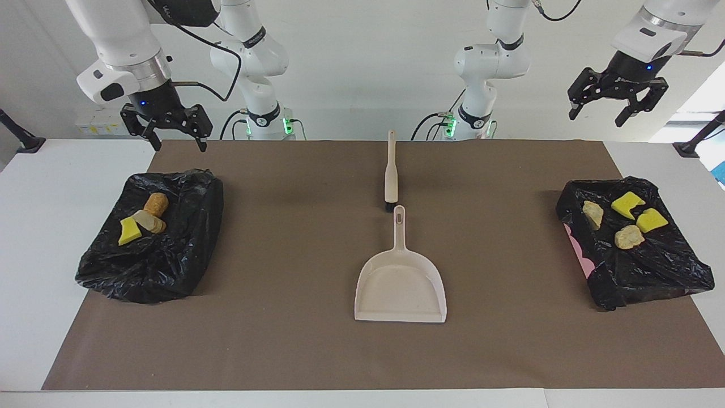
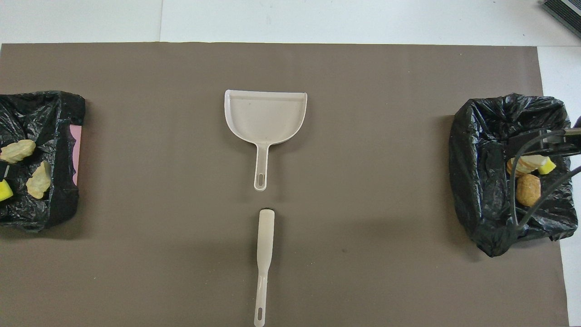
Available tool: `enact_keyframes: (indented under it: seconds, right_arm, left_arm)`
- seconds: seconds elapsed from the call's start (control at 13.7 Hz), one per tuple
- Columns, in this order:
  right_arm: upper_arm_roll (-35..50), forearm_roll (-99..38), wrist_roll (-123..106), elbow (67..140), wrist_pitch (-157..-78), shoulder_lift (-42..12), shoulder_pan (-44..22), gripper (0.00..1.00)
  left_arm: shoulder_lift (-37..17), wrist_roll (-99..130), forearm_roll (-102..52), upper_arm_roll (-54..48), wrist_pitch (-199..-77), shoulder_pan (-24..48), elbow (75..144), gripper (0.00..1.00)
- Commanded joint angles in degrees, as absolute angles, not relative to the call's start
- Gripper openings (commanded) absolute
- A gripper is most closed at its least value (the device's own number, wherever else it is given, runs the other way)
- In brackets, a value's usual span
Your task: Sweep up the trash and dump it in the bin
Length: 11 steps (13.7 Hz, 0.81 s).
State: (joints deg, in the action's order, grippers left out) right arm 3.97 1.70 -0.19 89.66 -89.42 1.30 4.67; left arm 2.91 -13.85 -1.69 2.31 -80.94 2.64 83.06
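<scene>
Where the yellow spongy and tan crusty trash chunks lie, they are split between two black-bagged bins, four pieces at the left arm's end of the brown-covered worktop, three at the right arm's end. Between the bins lie a beige plastic dustpan and a beige brush, nearer the robots. The left claw and the right claw hang raised with fingers spread, holding nothing.
</scene>
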Motion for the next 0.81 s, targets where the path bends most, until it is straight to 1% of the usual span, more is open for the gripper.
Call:
enact_keyframes:
  seconds: [0.0,0.07,0.29,0.44,0.73]
  right_arm:
    - [4.2,1.1,0.7,90.3,-88.9,1.9,4.9,1.0]
    - [4.2,1.1,0.7,90.3,-88.9,1.9,4.9,1.0]
    - [4.2,1.1,0.7,90.3,-88.9,1.9,4.9,1.0]
    - [4.2,1.1,0.7,90.3,-88.9,1.9,4.9,1.0]
    - [4.2,1.1,0.7,90.3,-88.9,1.9,4.9,1.0]
  left_arm:
    - [1.8,-12.6,-1.7,1.7,-79.4,2.2,81.0,1.0]
    - [2.3,-11.6,-1.3,1.7,-79.0,2.2,81.3,1.0]
    - [5.7,-11.4,-1.1,1.6,-79.9,2.2,86.8,1.0]
    - [5.7,-8.5,-1.1,1.6,-82.7,2.2,87.3,1.0]
    - [5.7,-6.4,-1.1,1.5,-83.0,2.3,87.4,1.0]
